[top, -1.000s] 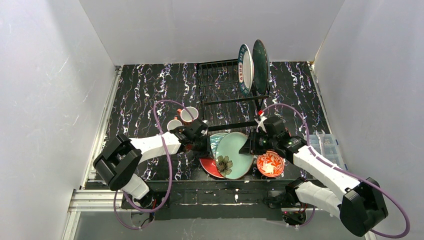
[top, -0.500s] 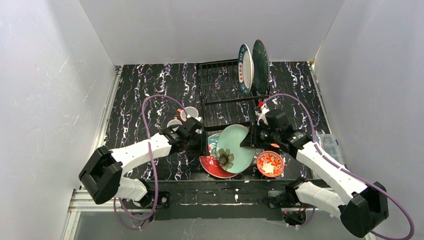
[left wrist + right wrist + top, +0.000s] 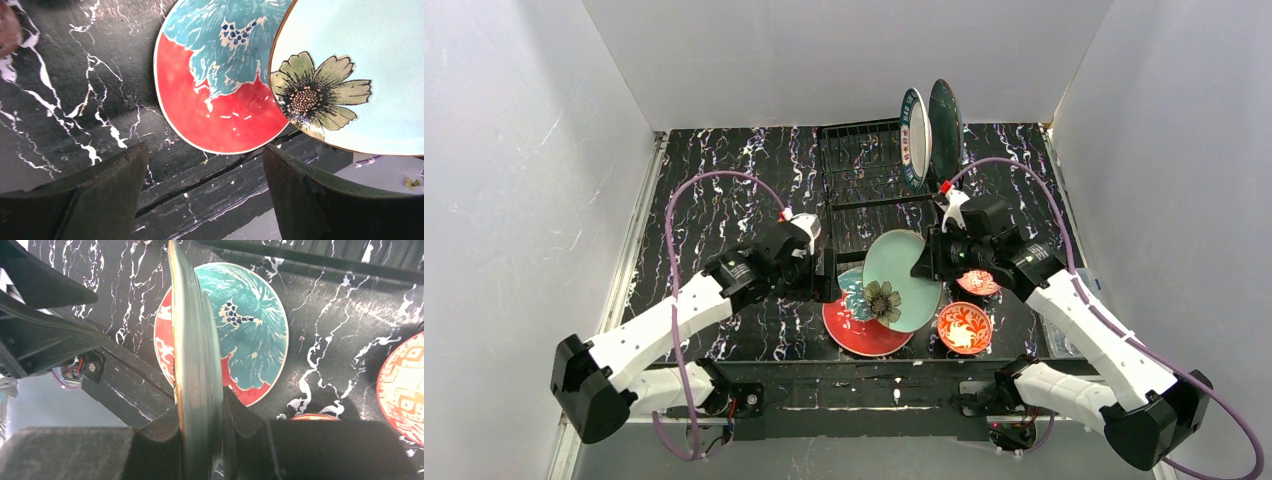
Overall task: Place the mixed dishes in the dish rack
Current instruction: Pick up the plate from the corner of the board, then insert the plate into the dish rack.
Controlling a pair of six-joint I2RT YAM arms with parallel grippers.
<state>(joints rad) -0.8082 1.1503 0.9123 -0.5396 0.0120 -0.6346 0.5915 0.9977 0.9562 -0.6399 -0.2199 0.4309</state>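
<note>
My right gripper point(image 3: 927, 262) is shut on the rim of the pale green flower plate point(image 3: 902, 280), which hangs tilted above the table; the right wrist view shows that plate point(image 3: 197, 365) edge-on between the jaws point(image 3: 202, 440). Under it the red and teal plate point(image 3: 859, 325) lies flat on the table. Left of both plates, my left gripper point(image 3: 824, 278) stands open and holds nothing point(image 3: 205, 195). Two small red-patterned bowls point(image 3: 965, 328) point(image 3: 977, 282) sit to the right. In the black dish rack point(image 3: 864, 180), a white plate point(image 3: 914, 140) and a dark teal plate point(image 3: 945, 130) stand upright.
A terracotta mug point(image 3: 804, 222) shows partly behind my left arm. A clear plastic parts box point(image 3: 1079, 290) lies at the table's right edge. White walls close in the table on three sides.
My left gripper has opened, let go of the pale green plate and drawn back left. My right gripper has lifted the plate up and toward the rack, uncovering the second bowl.
</note>
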